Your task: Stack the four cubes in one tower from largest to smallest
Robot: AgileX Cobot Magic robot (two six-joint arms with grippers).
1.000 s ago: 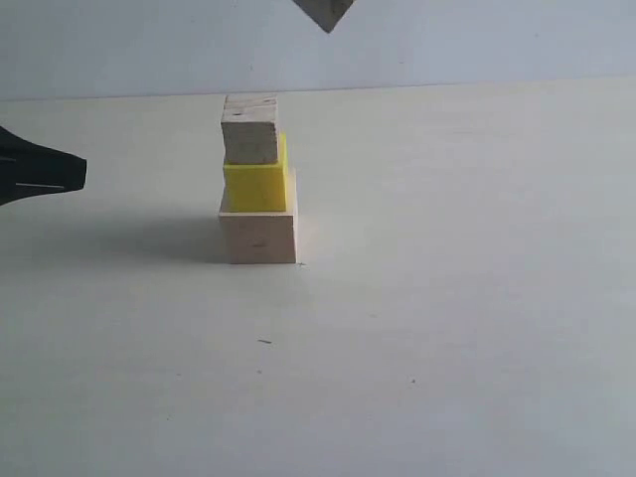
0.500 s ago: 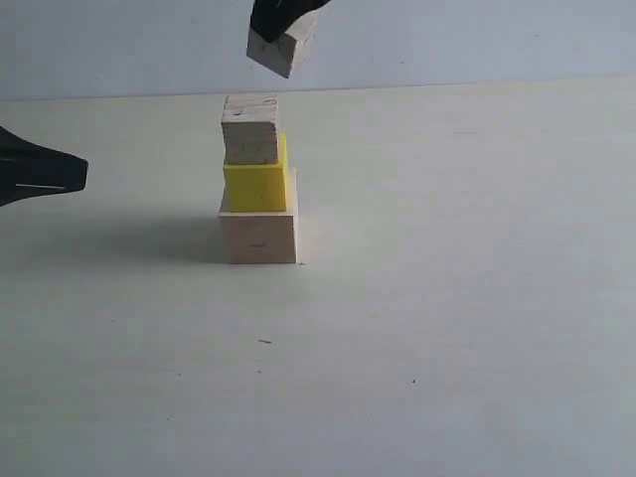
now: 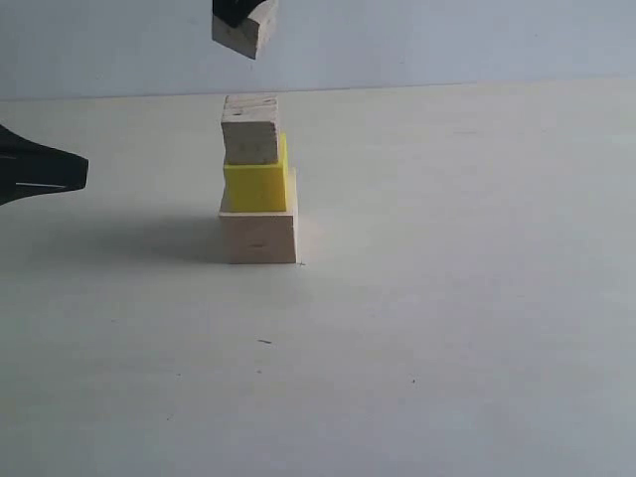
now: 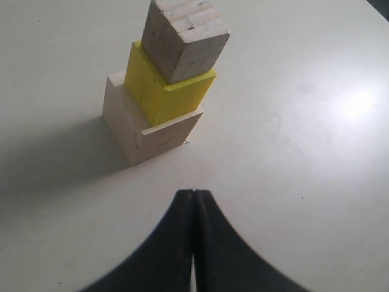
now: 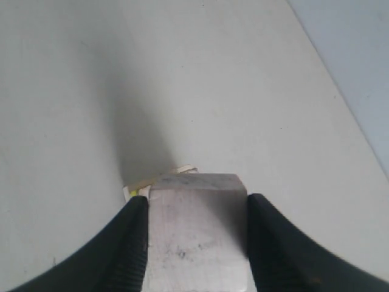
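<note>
Three cubes stand stacked on the table: a large pale wood cube [image 3: 258,236] at the bottom, a bright yellow cube [image 3: 255,186] on it, and a small grainy wood cube [image 3: 249,130] on top. The stack also shows in the left wrist view, with the pale base [image 4: 137,125], the yellow cube [image 4: 161,91] and the small cube [image 4: 182,39]. A fourth small wood cube [image 3: 246,32] [image 5: 197,237] hangs in the air above the stack, with my right gripper [image 3: 238,14] [image 5: 197,210] shut on it. My left gripper [image 3: 50,172] [image 4: 194,194] is shut and empty, left of the stack.
The pale table [image 3: 447,298] stretches wide around the stack, and its far edge meets a light wall [image 3: 447,40]. A strip of the stack [image 5: 137,187] peeks out beneath the held cube in the right wrist view.
My right gripper has carried the small cube leftward across the top of the exterior view until it hangs above the stack. The left gripper and the stack have stayed still.
</note>
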